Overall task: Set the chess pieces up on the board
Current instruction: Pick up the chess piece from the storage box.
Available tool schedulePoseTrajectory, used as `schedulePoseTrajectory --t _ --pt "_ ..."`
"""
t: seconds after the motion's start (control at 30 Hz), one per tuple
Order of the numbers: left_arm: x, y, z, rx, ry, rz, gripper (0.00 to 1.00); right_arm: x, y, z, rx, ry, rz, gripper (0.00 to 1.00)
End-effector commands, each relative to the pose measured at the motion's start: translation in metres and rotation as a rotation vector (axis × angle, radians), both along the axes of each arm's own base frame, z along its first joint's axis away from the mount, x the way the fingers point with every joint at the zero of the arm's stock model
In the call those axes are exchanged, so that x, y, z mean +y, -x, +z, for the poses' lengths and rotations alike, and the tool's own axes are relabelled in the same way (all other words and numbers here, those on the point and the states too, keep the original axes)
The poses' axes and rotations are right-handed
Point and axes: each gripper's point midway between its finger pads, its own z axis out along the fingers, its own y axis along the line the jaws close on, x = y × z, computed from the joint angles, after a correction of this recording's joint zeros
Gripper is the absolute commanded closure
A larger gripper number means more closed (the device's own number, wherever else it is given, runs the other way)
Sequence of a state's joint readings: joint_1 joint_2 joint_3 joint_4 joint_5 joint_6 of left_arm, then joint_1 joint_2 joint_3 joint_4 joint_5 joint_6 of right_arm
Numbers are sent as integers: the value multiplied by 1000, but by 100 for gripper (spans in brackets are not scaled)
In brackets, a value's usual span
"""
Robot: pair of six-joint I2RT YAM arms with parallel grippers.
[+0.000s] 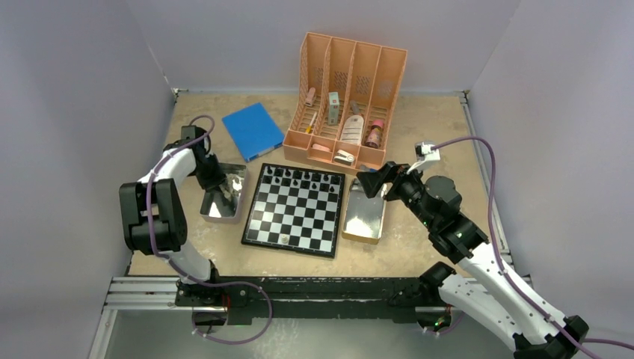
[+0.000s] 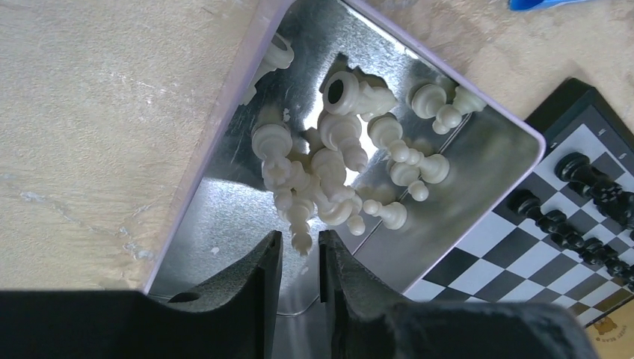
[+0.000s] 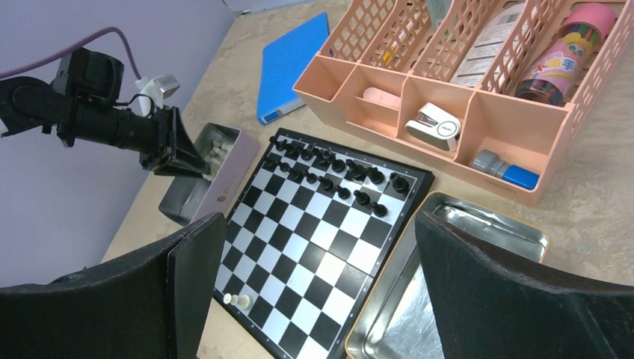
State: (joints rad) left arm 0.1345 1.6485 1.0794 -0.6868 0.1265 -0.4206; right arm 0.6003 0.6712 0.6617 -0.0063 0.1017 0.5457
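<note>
At the left, the left gripper (image 2: 299,239) hangs over a shiny rectangular metal tray (image 2: 224,134) with a lilac rim. Its two black, blunt fingers (image 2: 262,277) stand only narrowly apart, and bare tray metal shows in the gap, so nothing is clamped. One pale piece lies just at the mouth of the fingers. In the tray the pale chess pieces (image 2: 329,164), smooth, cream-white turned figures with round heads and flared bases, lie tumbled in a heap, mirrored in the polished floor. Just right of it sits the board (image 1: 295,209), a glossy square of black and white checks with a thin black border. The black pieces (image 3: 329,168) stand along its far two rows, and one pale piece stands by its near edge. Behind, on the sandy, matt table (image 1: 441,120), lie a flat blue book (image 1: 252,131) and a peach lattice-walled organizer (image 1: 348,105). Right of the board is a second metal tray (image 3: 478,224), gold-rimmed. The right gripper (image 3: 320,224) hovers above its far end with its jaws spread wide, holding and touching nothing.
</note>
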Motion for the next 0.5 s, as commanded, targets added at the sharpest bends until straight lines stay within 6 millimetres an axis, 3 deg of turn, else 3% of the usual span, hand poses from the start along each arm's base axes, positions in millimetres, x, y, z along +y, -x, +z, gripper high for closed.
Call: schedulePoseTrajectory --t 0.0,0.2,0.47 --pt "1 4 -5 21 -13 -28 77 0 3 21 -54 -26 12 2" --pt "0 3 -5 19 -6 -30 79 -2 5 22 -58 -28 12 2" --pt "-4 5 -2 19 -11 -47 90 -2 6 21 -59 -27 11 2"
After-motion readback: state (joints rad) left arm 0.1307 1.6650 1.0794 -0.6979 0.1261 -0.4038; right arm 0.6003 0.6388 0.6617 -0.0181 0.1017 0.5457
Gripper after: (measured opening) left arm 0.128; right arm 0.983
